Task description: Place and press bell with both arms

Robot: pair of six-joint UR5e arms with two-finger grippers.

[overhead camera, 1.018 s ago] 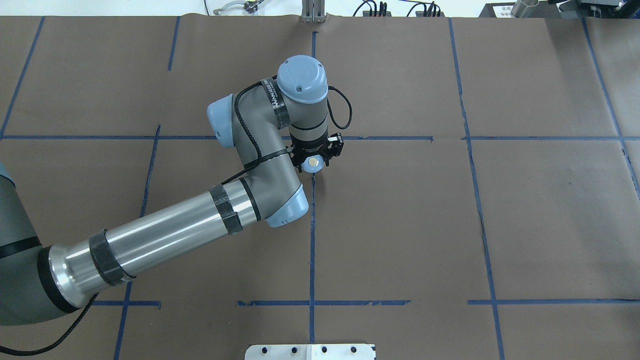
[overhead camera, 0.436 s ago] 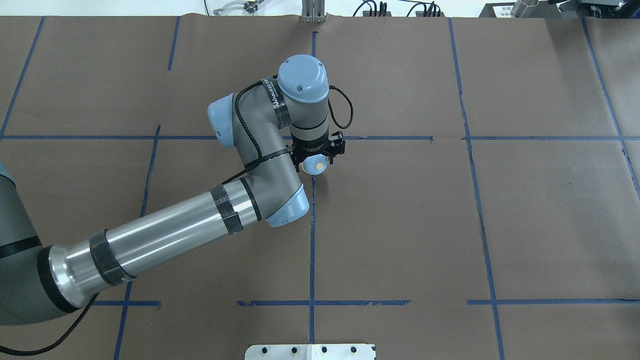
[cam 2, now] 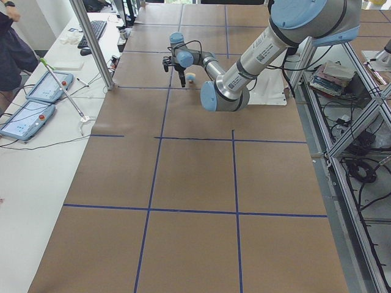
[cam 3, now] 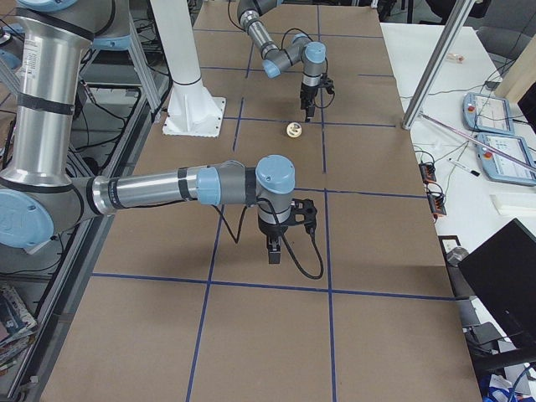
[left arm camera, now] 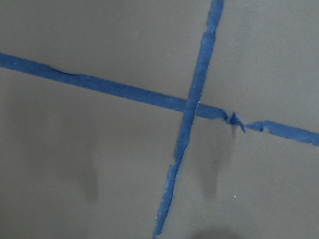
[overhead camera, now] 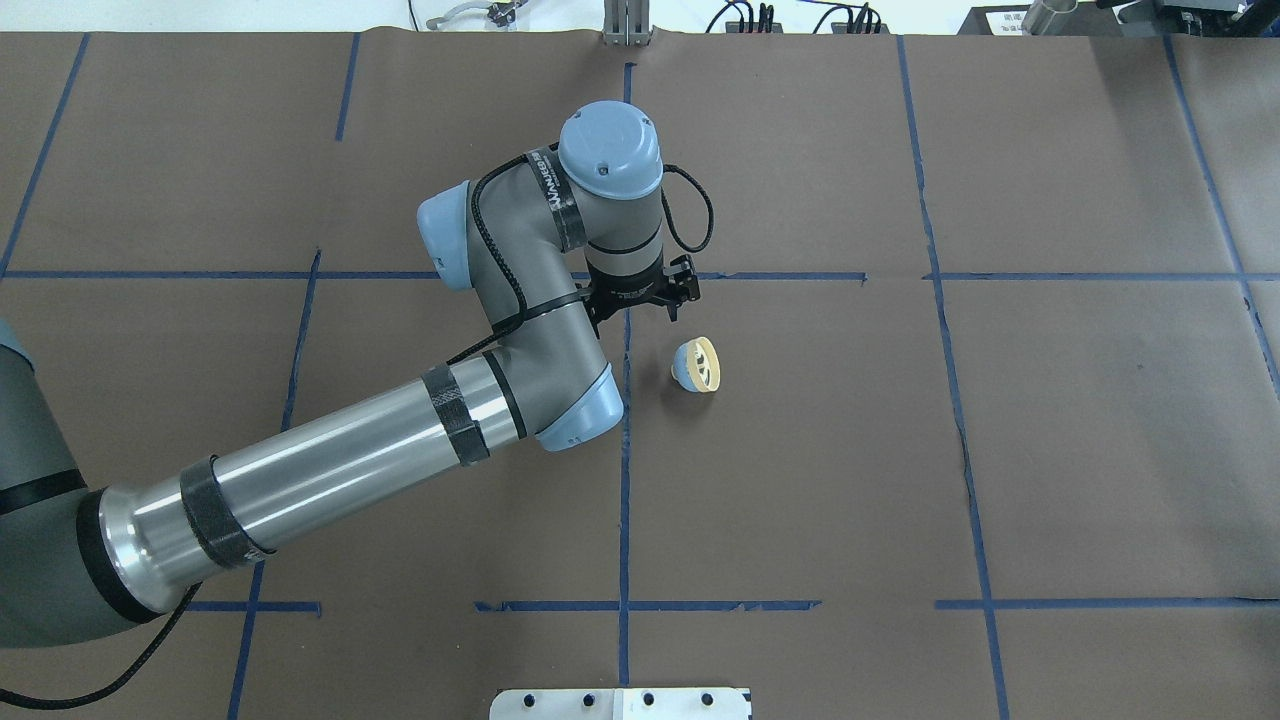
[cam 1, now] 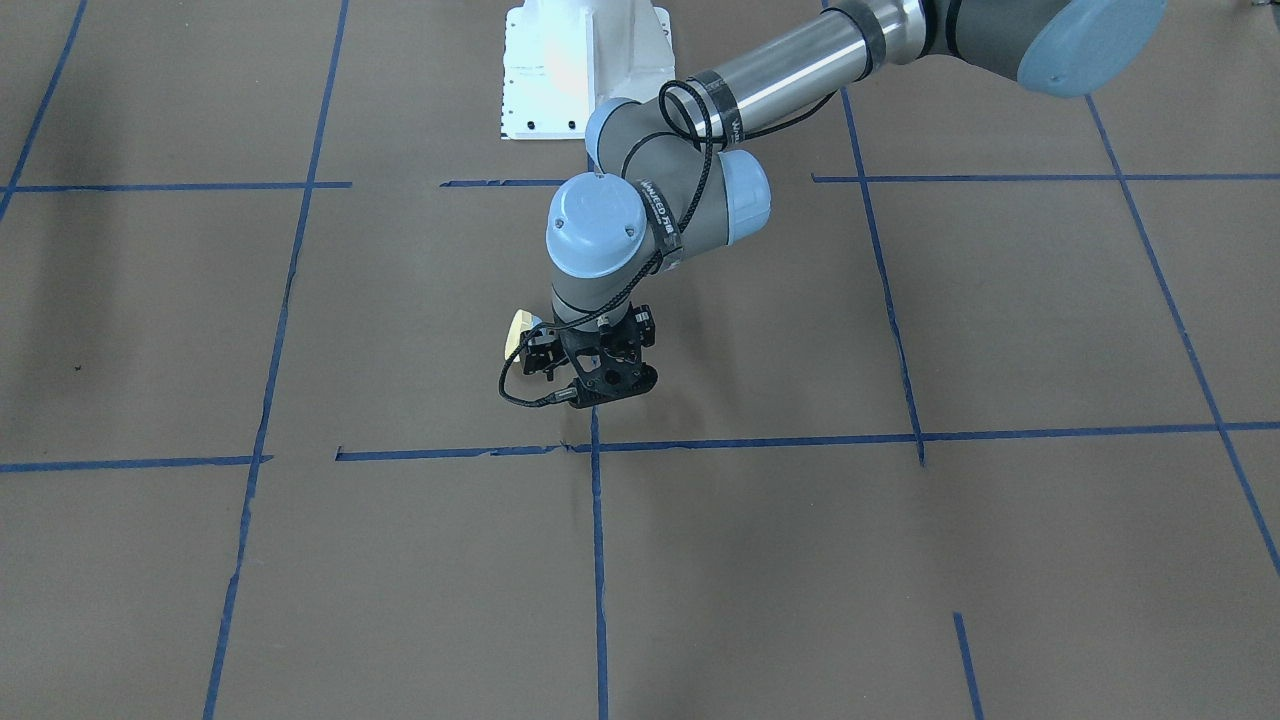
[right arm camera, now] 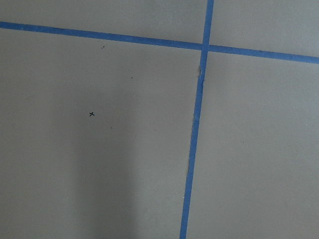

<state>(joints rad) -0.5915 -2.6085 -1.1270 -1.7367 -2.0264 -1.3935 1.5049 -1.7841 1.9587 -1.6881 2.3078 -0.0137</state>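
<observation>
Surface: the table (overhead camera: 1100,450) is covered all over with brown paper (overhead camera: 800,480).
Markings: blue tape lines (overhead camera: 625,480) divide the paper into large rectangles; the tape is torn and ragged at one crossing (left arm camera: 234,119).
Bell (overhead camera: 698,364): lies tipped on its side on the paper, cream underside showing, just to the robot's right of the central tape line.
Fixture: a white pedestal base (cam 1: 585,70) is bolted at the robot's edge.
</observation>
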